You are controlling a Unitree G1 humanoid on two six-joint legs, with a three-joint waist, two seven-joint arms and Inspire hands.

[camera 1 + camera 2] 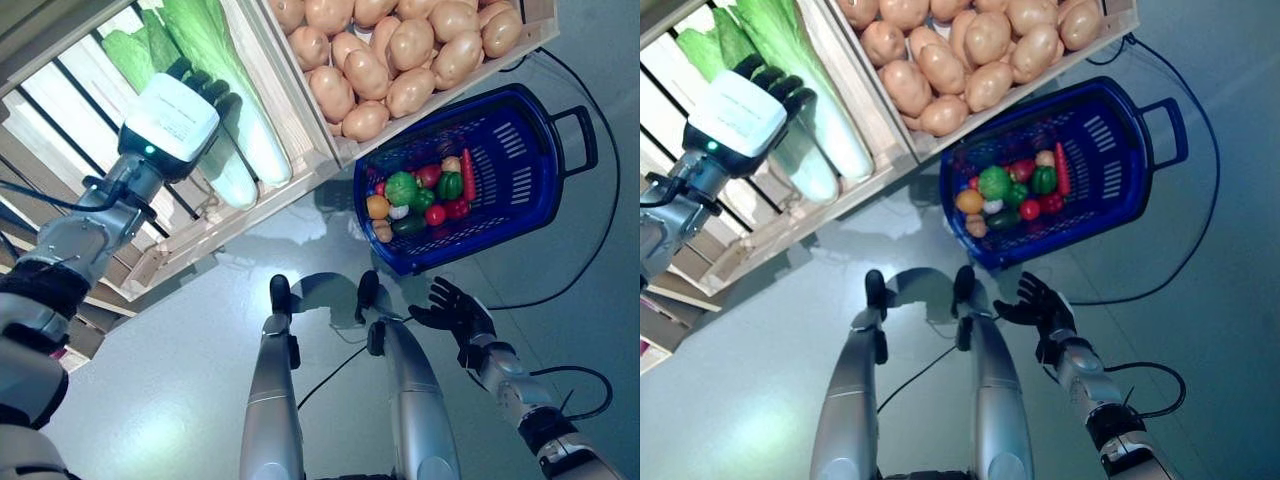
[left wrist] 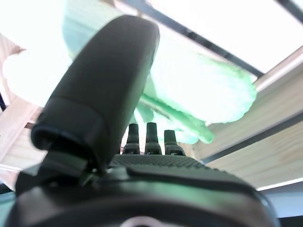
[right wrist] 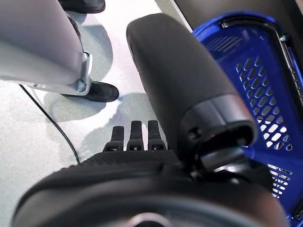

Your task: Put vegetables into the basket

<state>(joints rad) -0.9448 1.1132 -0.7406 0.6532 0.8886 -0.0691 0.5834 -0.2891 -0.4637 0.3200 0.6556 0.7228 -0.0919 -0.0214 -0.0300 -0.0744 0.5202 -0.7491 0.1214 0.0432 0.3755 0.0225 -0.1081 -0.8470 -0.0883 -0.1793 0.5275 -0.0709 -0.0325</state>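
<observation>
In the wooden crate (image 1: 150, 262) at the robot's upper left, the left hand (image 1: 200, 88) reaches in over the long pale-green cabbages (image 1: 232, 110), its fingers straight and spread against the leaves rather than curled round one — nothing is held yet. Risk, as a judgement: the cabbages are long, smooth and lie side by side on the sloping slats, so a grasp taken on the loose leaf end could tear leaves or let the head slip and slide down toward the crate's low front lip; a hold nearer the thick white stalk looks safer. A second risk is length: such a cabbage may overhang the basket (image 1: 560, 185) and tip out, or crush the small items already inside. The carry from crate to basket also passes the divider and the neighbouring crate of potatoes (image 1: 390, 55), where a swinging head could knock one loose. Containers: left crate, slatted, holds two cabbages, leafy ends up the slope; right crate, just beside it, is filled with tan potatoes; the blue plastic basket sits on the floor close below the potato crate, handle folded outward, and holds a small cluster of mixed vegetables (image 1: 420, 195) — green, red, orange and pale pieces, and one long red piece — gathered at one end, the rest of its floor bare. The right hand (image 1: 452, 305) hangs low near the basket, fingers relaxed and empty.
</observation>
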